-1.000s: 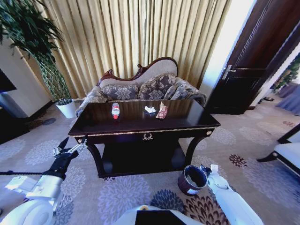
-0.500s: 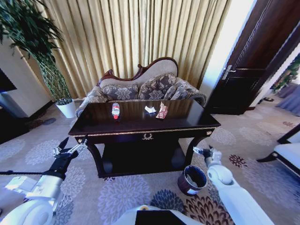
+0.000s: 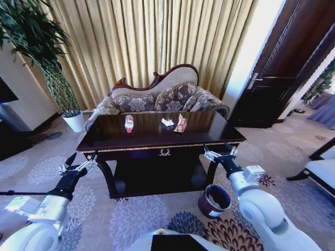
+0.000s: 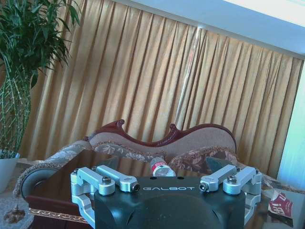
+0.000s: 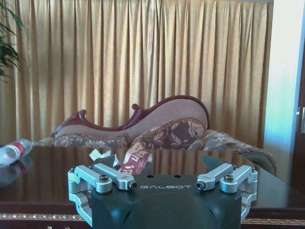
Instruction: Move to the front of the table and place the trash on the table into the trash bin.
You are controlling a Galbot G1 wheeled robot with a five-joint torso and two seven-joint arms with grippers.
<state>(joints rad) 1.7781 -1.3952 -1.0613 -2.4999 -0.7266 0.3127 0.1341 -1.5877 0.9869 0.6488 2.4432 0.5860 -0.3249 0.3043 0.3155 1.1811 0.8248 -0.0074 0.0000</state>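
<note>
Table (image 3: 157,137): dark glossy wood w/ gold trim, mirror-like top. Bottle (image 3: 129,123): clear plastic, red label. White paper (image 3: 167,122) crumpled. Snack wrapper (image 3: 181,124) shiny. Sofa (image 3: 157,97): patterned cloth, carved wood frame. Carpet (image 3: 131,214) matt.

The dark glossy bench (image 3: 152,137) stands on the patterned carpet (image 3: 131,214). Toward its far edge lie a clear bottle (image 3: 129,123) with a red label, left of middle, then crumpled white paper (image 3: 167,122) and, just beside it, a reddish-brown wrapper (image 3: 181,124). The brown trash bin (image 3: 214,200) sits on the carpet near the bench's front right leg.

Open tabletop (image 3: 152,137) before the trash (image 3: 180,124) (sofa (image 3: 157,99) behind)
</note>
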